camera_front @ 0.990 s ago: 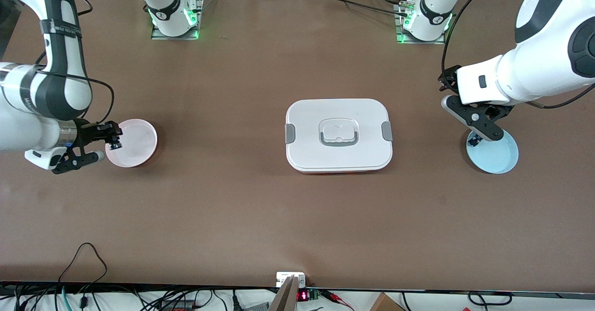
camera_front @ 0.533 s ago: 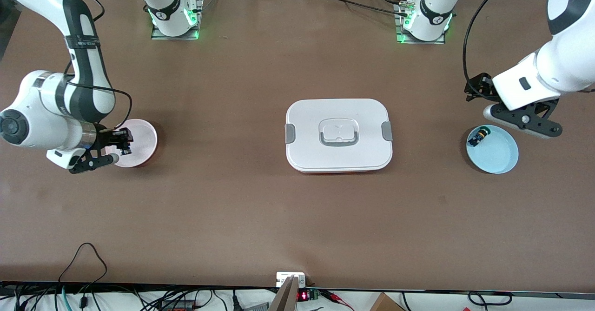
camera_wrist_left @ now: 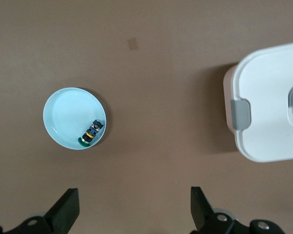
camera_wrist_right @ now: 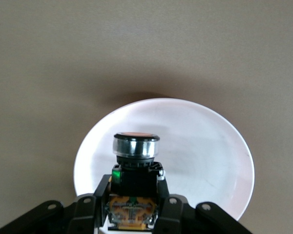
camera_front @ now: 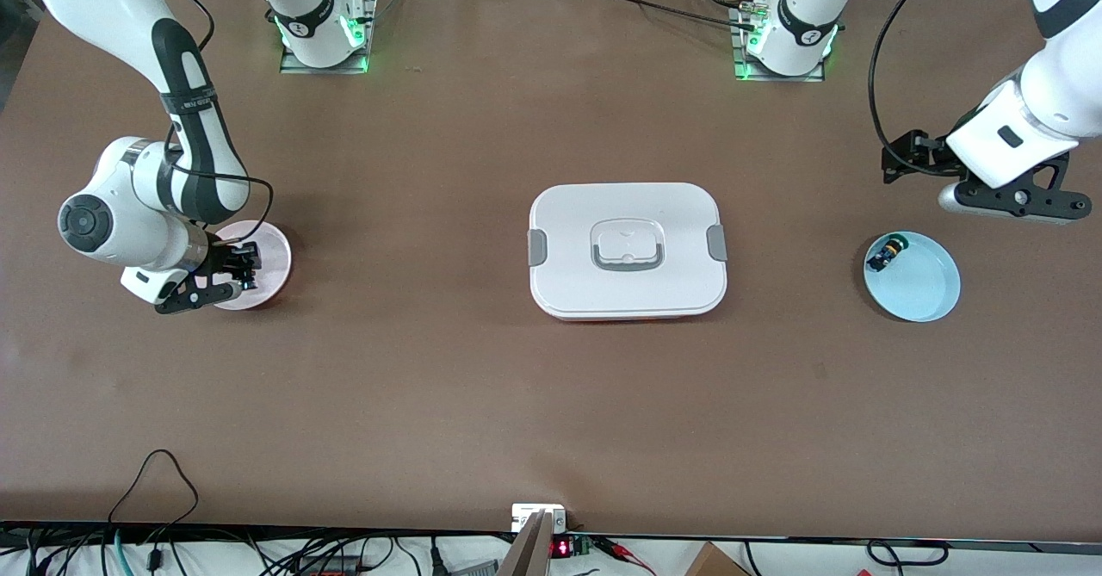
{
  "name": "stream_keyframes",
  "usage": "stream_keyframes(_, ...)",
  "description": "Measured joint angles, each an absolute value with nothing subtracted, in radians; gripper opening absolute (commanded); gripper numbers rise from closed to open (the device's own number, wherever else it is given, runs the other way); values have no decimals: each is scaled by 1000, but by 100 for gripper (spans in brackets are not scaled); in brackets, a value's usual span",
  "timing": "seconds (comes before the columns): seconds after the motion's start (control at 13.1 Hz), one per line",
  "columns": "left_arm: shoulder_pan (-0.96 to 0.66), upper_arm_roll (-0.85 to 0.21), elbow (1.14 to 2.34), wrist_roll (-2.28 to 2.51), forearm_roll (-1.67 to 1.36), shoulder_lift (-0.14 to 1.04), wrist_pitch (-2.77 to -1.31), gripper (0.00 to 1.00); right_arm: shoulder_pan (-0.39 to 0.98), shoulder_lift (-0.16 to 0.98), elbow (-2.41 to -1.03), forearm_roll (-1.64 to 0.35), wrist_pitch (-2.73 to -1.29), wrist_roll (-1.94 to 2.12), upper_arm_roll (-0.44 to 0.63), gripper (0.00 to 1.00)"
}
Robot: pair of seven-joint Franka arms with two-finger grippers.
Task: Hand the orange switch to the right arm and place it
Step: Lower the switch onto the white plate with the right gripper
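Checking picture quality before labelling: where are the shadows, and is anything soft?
Front view: even light, faint shadow under the white box. Left wrist view: the box casts a dark shadow on the table. Right wrist view: orange switch sharp, pink plate slightly soft, shadow along its rim.

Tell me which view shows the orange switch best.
The right wrist view: the orange switch is at its lower middle, gripped in the right claw over the pink plate. The front view shows only a dark speck; the left wrist view shows nothing of it.
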State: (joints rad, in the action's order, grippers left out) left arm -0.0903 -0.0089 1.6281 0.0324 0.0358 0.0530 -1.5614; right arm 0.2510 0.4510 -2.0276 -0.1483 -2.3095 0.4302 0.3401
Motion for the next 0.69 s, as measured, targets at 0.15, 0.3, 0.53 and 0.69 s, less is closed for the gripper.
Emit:
stream_keyframes(0.15,-92,-7,1652,94,36,53,-1576,100,251,457,-2067,-148,-2356,430,340,8)
stream_keyframes(0.3,-91,-1,1656,103,36,53,-1577,100,251,459,-2089,-148,-2379,428,340,14)
stream_keyframes(0.53,-91,-1,1655,108,36,52,-1584,100,251,459,-2129,-148,-2437,427,340,20)
stream_keyframes(0.69,-90,-3,1654,109,36,52,-1586,100,251,456,-2141,-148,-2456,427,340,24)
